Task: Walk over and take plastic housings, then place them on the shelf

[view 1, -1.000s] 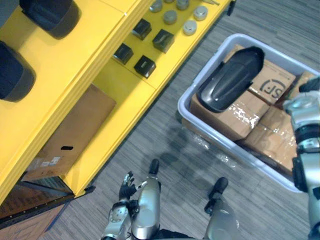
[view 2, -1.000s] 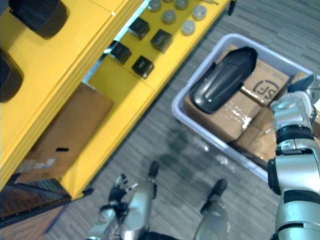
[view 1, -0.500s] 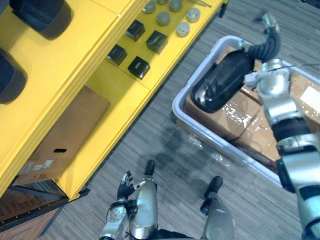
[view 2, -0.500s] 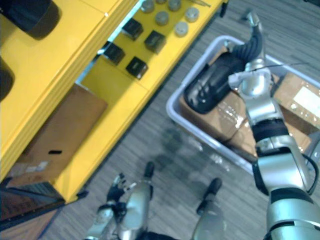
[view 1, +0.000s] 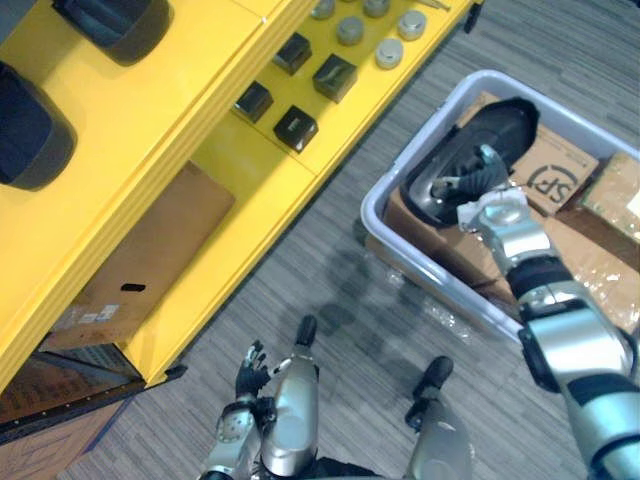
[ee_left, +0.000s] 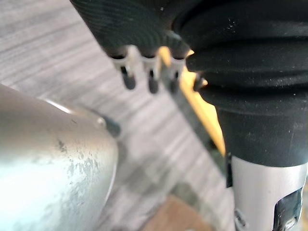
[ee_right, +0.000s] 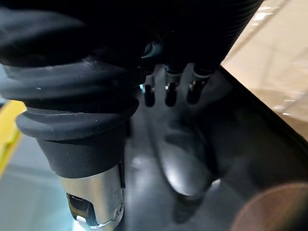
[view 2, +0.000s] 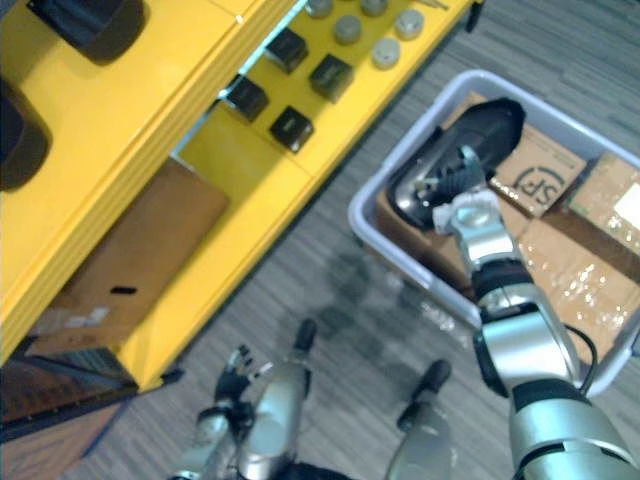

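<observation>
Fingers of the left hand [view 1: 250, 378] hang relaxed and empty near the floor. Farther out, we see the right hand [view 1: 472, 178] in the grey bin [view 1: 366, 214], its fingers straight and gripping nothing, over the black plastic housing [view 1: 506, 124] that lies on cardboard boxes [view 1: 560, 172]. Beyond stands the yellow shelf [view 1: 200, 90].

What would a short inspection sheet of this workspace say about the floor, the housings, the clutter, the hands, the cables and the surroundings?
Surface: grey carpet floor; yellow shelf on the robot's left.
Job's things: one black housing lies on cardboard boxes in a pale bin; two more housings sit on the shelf's top.
Clutter: black blocks and grey discs on a lower shelf level; a cardboard box below them.
Hands: right hand open over the black housing, contact not clear; left hand open, low, idle.
Cables: a black cable loops beside the right arm.
Surroundings: nothing seen.
</observation>
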{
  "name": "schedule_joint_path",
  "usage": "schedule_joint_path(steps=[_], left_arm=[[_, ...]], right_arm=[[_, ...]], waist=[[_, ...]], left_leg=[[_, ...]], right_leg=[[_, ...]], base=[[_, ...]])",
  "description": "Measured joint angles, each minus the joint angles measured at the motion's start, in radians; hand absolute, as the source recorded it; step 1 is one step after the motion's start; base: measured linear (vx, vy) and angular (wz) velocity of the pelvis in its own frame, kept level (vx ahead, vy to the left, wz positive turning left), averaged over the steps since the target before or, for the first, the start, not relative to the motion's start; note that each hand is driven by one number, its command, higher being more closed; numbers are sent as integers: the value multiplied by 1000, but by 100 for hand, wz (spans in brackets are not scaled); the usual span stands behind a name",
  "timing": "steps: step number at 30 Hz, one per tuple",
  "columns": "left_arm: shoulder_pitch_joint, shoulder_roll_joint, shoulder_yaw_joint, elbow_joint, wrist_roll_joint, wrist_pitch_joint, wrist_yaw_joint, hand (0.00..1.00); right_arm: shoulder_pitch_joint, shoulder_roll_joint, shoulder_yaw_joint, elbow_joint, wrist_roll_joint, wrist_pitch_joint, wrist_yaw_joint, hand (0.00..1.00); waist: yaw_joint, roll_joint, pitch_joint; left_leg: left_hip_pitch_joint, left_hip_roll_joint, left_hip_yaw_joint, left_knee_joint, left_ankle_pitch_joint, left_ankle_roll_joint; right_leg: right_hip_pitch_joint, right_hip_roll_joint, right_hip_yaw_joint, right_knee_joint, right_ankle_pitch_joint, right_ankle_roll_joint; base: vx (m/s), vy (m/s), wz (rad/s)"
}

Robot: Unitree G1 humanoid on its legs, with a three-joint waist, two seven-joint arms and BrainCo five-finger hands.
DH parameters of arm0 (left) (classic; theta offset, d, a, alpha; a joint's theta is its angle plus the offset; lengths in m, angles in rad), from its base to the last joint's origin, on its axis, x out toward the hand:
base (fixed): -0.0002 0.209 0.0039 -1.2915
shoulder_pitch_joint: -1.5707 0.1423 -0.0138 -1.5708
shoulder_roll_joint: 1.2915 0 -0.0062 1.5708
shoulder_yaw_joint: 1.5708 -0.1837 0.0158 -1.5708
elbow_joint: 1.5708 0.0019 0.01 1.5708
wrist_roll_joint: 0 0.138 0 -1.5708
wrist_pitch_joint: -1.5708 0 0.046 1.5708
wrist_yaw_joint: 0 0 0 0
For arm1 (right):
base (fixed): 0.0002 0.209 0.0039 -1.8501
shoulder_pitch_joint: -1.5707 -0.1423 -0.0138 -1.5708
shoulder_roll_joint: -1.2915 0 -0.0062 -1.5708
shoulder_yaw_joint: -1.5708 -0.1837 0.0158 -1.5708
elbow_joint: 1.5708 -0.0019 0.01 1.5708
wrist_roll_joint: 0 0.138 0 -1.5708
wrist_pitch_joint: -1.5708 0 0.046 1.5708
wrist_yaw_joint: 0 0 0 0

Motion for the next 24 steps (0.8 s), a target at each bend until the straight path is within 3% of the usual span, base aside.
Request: schedule_joint_path(steps=[7,15,19,24], left_arm=[[-1,-2,8,2,-1,5,-2,0],[0,12,44,9,0,36,-2,0],[3,20,52,5,0,45,-1,0],[13,24,76,-8,0,46,-1,0]], right_arm=[[0,-9,-9,3,1,43,39,0],[43,-33,-10,20,-82,61,216,0],[77,-68,-7,-15,-115,79,299,0],[99,-81,2,-26,-116,85,328,0]], waist=[[-3,-1,0],[-12,-52,-29],[-24,-66,-31],[-38,-86,-31]], left_leg=[[0,0,-3,5,0,0],[-1,0,-2,7,-1,0],[0,2,-1,11,-3,3],[2,11,10,12,-5,1]], right_leg=[[1,0,0,5,-1,0],[2,1,0,3,-1,0],[3,3,1,1,0,-1],[3,12,7,-12,4,-2]], base=[[0,0,0],[0,0,0],[0,0,0],[-2,-1,-7]])
